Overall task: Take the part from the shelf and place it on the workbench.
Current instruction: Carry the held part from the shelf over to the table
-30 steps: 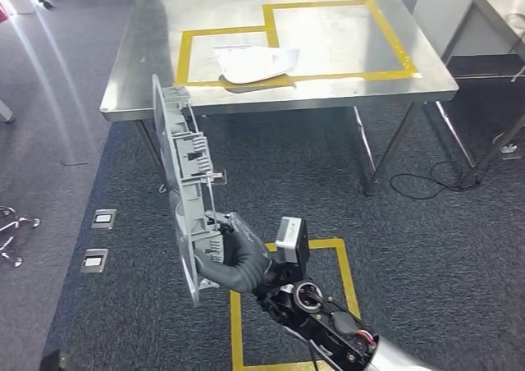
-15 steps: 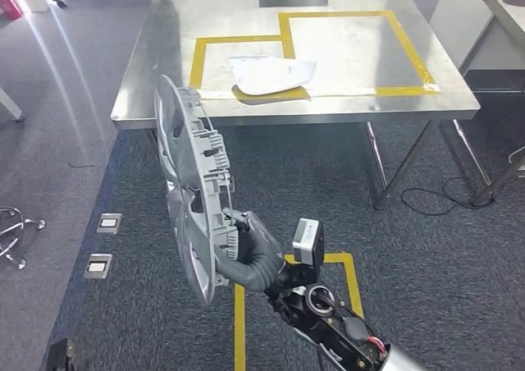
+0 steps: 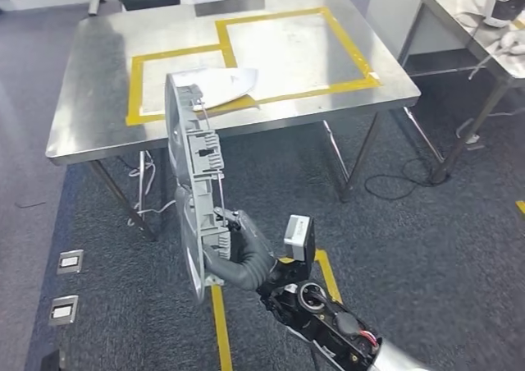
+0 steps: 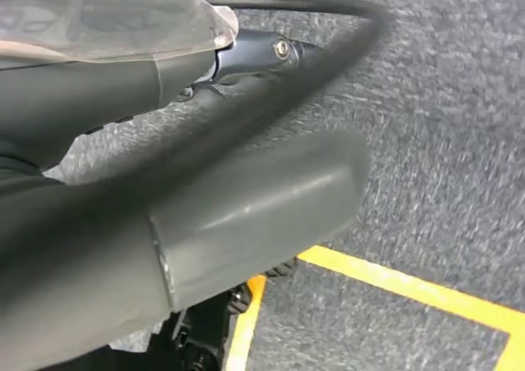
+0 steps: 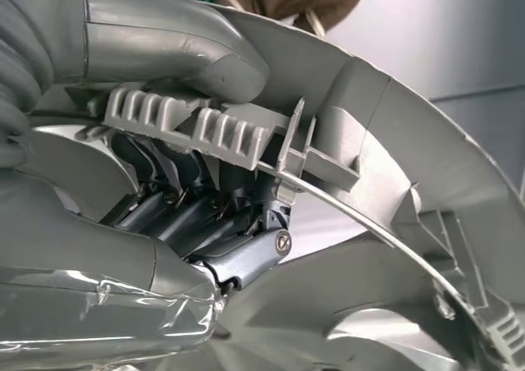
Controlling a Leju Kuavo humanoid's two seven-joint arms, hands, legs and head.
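Since the earlier frames my whole head view has shifted: the camera has turned, so the steel workbench (image 3: 93, 100) now sits further left and at a different angle, and a second table (image 3: 461, 18) with white items shows at the far right. The part (image 3: 195, 182), a grey plastic wheel cover, still stands on edge, gripped in my right hand (image 3: 238, 248) low over the dark carpet and short of the workbench; its top edge overlaps the bench's near edge in the picture. On the bench, a white sheet (image 3: 216, 85) lies across the yellow tape outlines (image 3: 136, 84). A yellow floor marking (image 3: 220, 330) runs under my right arm. From the right wrist camera I see what the head view cannot: the thumb (image 5: 180, 43) pressed on the ribbed clip and the darker fingers (image 5: 185, 215) curled inside the cover's rim, clamping it. The left wrist camera shows my left hand (image 4: 185, 215) blurred over carpet and yellow tape; I cannot tell how its fingers lie.
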